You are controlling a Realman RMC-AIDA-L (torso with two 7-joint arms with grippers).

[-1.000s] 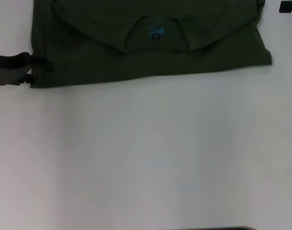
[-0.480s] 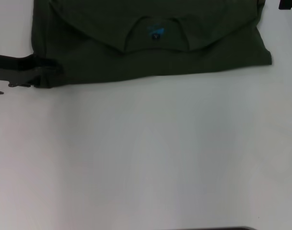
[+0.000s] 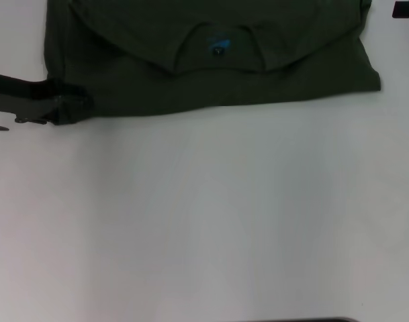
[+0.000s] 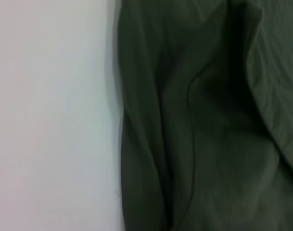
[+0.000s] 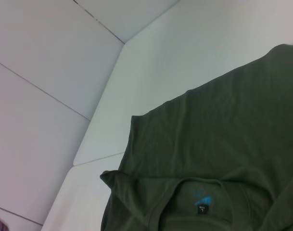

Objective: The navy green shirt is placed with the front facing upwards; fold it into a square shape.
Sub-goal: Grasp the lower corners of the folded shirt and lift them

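Navy green shirt — left gripper at its near-left corner

Navy green shirt (image 3: 211, 60) lies on the white table (image 3: 204, 221), at the far side of the head view, its near hem running roughly straight across. Near part of the table is bare surface.

Left gripper (image 3: 63, 107) comes in from the left edge and sits at the shirt's near-left corner — fabric there is bunched up around the fingertips, so it looks clamped on the cloth. Left wrist view shows only creased green fabric beside white table.

Further back, the collar (image 3: 219, 45) faces the camera with blue print and a small black tag inside; a curved folded edge sweeps across either side of it.

Right gripper (image 3: 405, 9) is barely in frame at the far right corner, off the shirt — can't tell whether its fingers are parted or closed.
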